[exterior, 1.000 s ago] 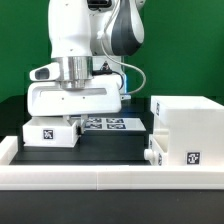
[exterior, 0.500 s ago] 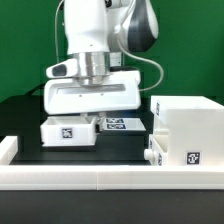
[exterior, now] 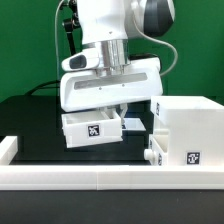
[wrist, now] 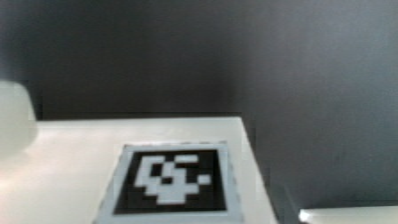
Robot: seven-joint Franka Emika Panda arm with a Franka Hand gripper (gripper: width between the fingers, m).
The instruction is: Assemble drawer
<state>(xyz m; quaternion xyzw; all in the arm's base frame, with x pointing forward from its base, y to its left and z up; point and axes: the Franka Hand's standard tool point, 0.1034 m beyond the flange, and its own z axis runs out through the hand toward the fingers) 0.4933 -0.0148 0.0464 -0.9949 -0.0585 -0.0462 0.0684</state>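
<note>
My gripper (exterior: 109, 112) is shut on a small white drawer tray (exterior: 92, 129) with a black-and-white tag on its front. It holds the tray tilted, a little above the black table. The tray hangs just to the exterior view's left of the tall white box housing (exterior: 188, 128), with a small gap between them. The housing stands at the exterior view's right and carries a tag low on its front. In the wrist view the tray's tagged face (wrist: 173, 180) fills the lower part, with dark table behind. A blurry pale fingertip shows there at the left edge. A second tray cannot be made out.
A low white border wall (exterior: 80, 176) runs along the front of the table. A white knob-like bump (exterior: 152, 155) sticks out low on the housing's left side. A bit of the marker board (exterior: 134, 124) shows behind the tray.
My gripper has carried the tray to the exterior view's right, toward the housing. The tray has come up off the table and now hangs tilted. It now covers most of the marker board.
</note>
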